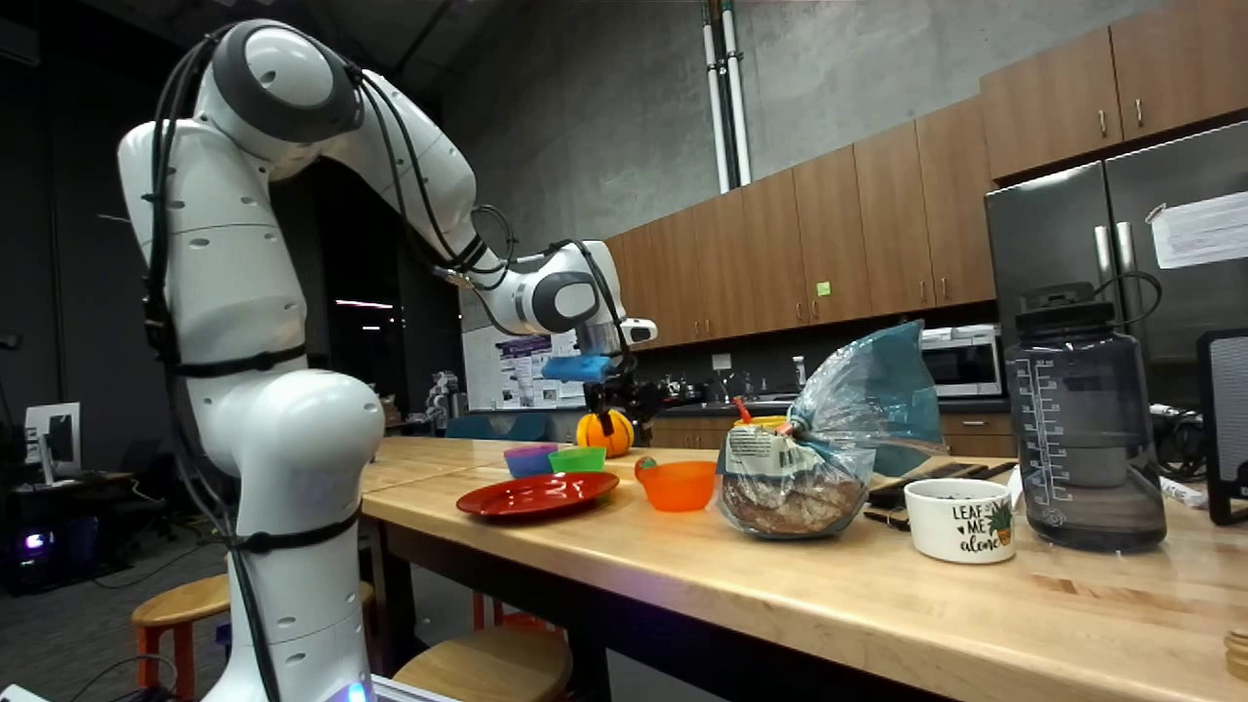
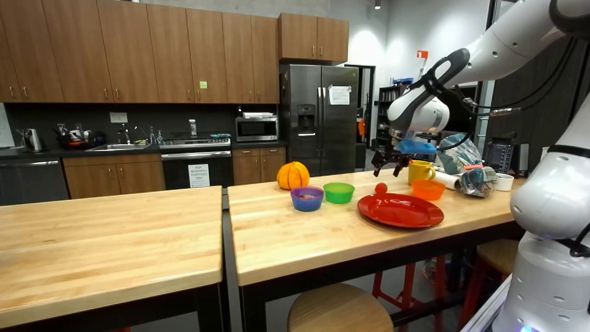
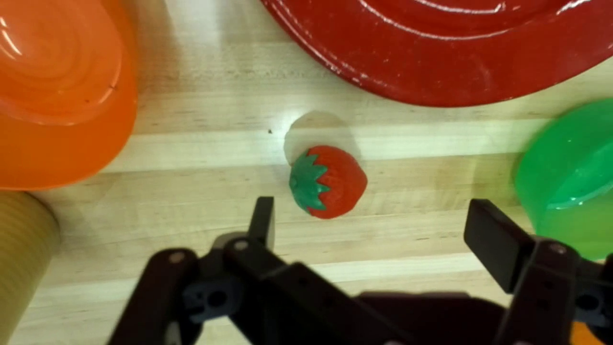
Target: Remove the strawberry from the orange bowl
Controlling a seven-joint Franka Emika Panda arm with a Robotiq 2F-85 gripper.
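Note:
The strawberry (image 3: 330, 182), red with a green leafy cap, lies on the wooden table outside any bowl. It also shows in an exterior view (image 2: 381, 187), beyond the red plate. The small orange bowl (image 1: 680, 487) stands beside it; its smooth wall is at the left edge of the wrist view (image 3: 72, 158), with nothing visible inside the part in view. My gripper (image 3: 373, 213) is open and empty. It hovers above the table and the strawberry, fingers pointing down, touching nothing. It also shows in an exterior view (image 2: 386, 171).
The red plate (image 2: 401, 210) and green bowl (image 2: 339, 192) flank the strawberry. A purple-blue bowl (image 2: 307, 198) and pumpkin (image 2: 293, 175) stand farther along. A yellow mug (image 2: 419, 171) is near the orange bowl. A bagged loaf (image 1: 795, 487), white bowl (image 1: 960, 522) and bottle (image 1: 1087, 439) stand beyond.

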